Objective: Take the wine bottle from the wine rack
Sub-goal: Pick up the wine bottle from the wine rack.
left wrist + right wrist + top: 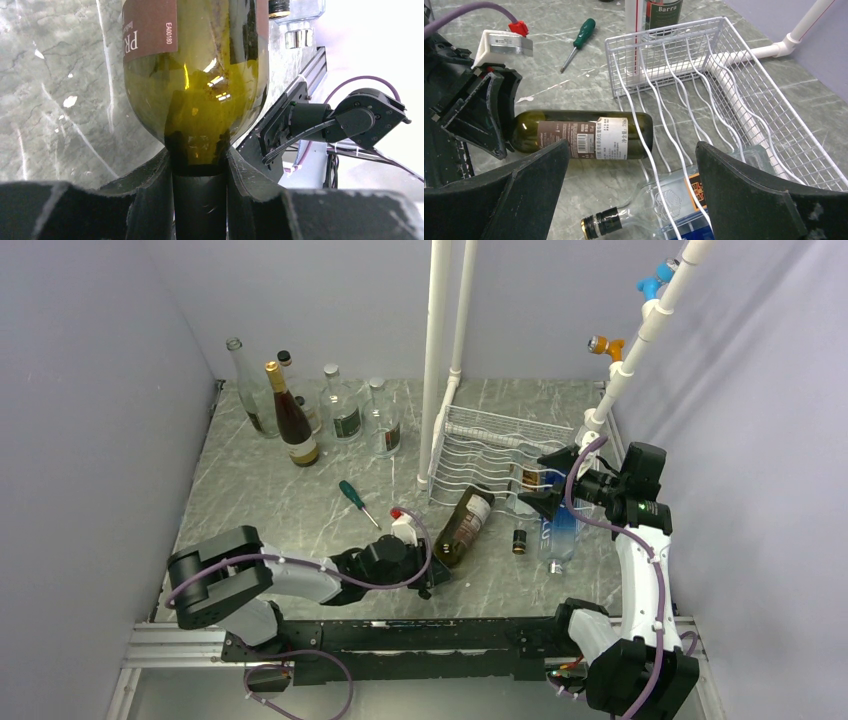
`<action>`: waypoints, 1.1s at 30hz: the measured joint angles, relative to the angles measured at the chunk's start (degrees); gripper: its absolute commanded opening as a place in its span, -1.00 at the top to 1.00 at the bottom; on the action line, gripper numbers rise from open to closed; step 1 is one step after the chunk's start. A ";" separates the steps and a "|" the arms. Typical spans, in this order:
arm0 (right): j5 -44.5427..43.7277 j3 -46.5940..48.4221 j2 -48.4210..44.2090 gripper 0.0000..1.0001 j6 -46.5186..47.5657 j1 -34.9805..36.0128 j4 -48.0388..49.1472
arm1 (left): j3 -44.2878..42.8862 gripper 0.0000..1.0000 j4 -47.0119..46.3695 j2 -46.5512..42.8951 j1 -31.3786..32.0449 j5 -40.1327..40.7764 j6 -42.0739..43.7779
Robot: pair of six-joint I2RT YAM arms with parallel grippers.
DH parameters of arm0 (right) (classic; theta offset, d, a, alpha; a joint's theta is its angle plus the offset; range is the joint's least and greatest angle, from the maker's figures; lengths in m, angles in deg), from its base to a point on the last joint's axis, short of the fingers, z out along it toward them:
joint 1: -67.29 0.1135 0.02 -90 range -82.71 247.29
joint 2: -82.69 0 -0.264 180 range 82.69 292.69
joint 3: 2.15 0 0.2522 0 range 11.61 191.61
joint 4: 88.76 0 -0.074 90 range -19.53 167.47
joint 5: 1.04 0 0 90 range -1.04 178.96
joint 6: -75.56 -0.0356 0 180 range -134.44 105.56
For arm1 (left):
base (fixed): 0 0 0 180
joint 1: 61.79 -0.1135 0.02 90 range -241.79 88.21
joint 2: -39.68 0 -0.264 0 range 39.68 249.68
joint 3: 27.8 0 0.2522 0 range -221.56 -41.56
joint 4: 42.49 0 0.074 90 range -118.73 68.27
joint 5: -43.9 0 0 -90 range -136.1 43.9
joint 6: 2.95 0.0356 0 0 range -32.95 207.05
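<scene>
A green wine bottle with a brown and white label lies on its side on the marble table. Its base touches the front left corner of the white wire wine rack, and one front wire crosses it. My left gripper is shut on the bottle's dark neck, and the bottle's shoulder fills the left wrist view. My right gripper hangs open above the rack's front right, over a clear bottle that lies in the rack with its capped neck sticking out.
Several bottles stand at the back left. A green-handled screwdriver lies on the table left of the rack. White pipes rise at the rack's back left corner and another pipe frame at the right wall.
</scene>
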 measured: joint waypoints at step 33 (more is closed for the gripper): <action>2.38 -1.81 1.36 -0.99 31.26 18.69 -15.65 | 2.21 1.00 25.79 -19.74 0.63 -5.60 -0.11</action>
